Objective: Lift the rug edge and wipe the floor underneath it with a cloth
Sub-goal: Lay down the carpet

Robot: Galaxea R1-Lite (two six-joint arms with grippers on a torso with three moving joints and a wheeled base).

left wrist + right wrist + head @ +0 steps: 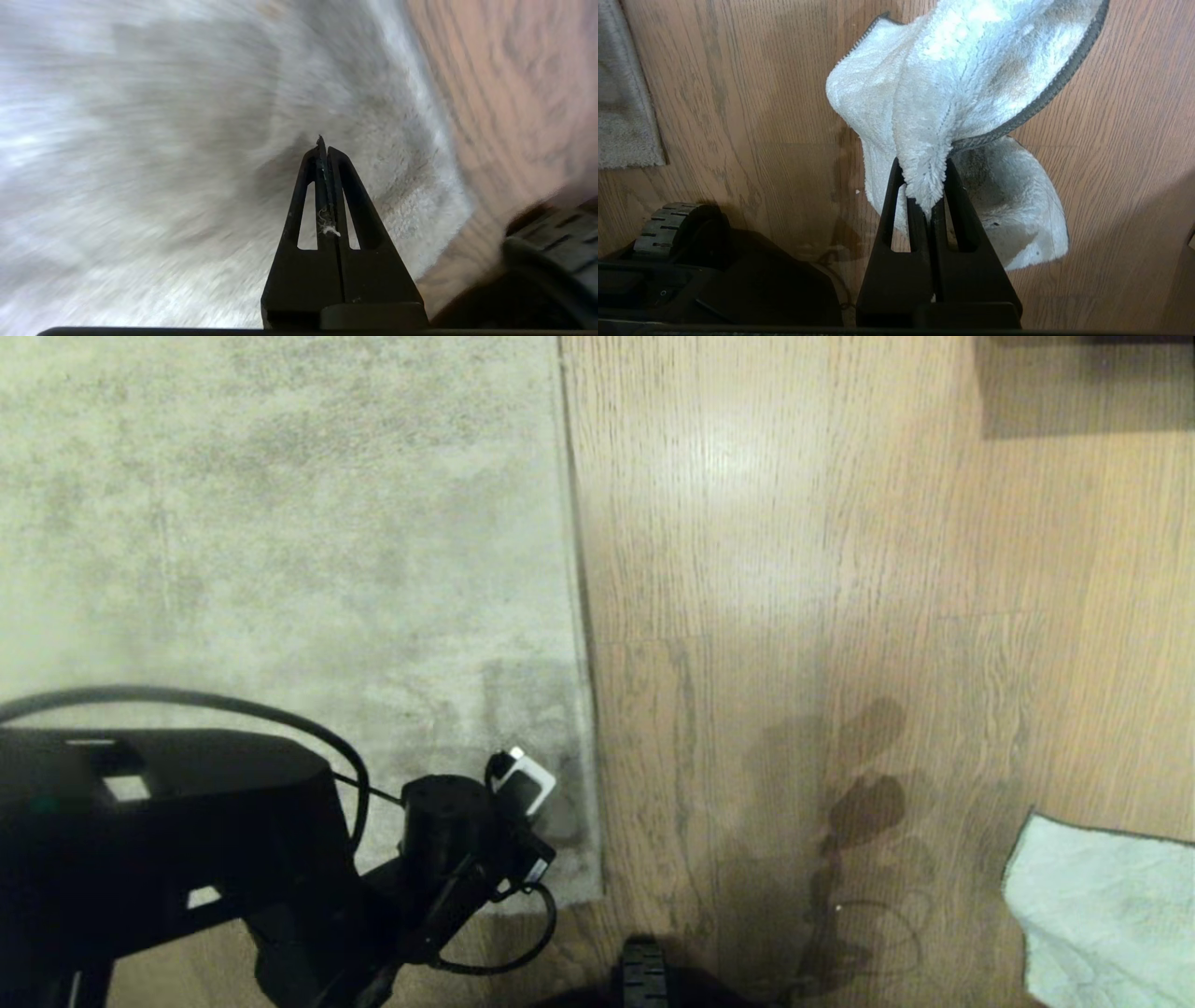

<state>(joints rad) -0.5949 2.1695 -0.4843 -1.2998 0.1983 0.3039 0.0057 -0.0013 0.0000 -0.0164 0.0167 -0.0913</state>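
Grey pile of the rug edge [583,709] lies flat, unlifted; left gripper [325,144], pressed together empty, hovers over its corner; right gripper [924,205] pinches the cloth [952,93]; wiping remains.

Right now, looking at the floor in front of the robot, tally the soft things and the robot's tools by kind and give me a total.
Rugs: 1, the grey-beige rug, lying flat on the wood floor.
Cloths: 1, the pale blue-green cloth, pinched in the right tool.
Tools: 2, right tool and left tool, shut over the rug near its corner.
Total: 4.
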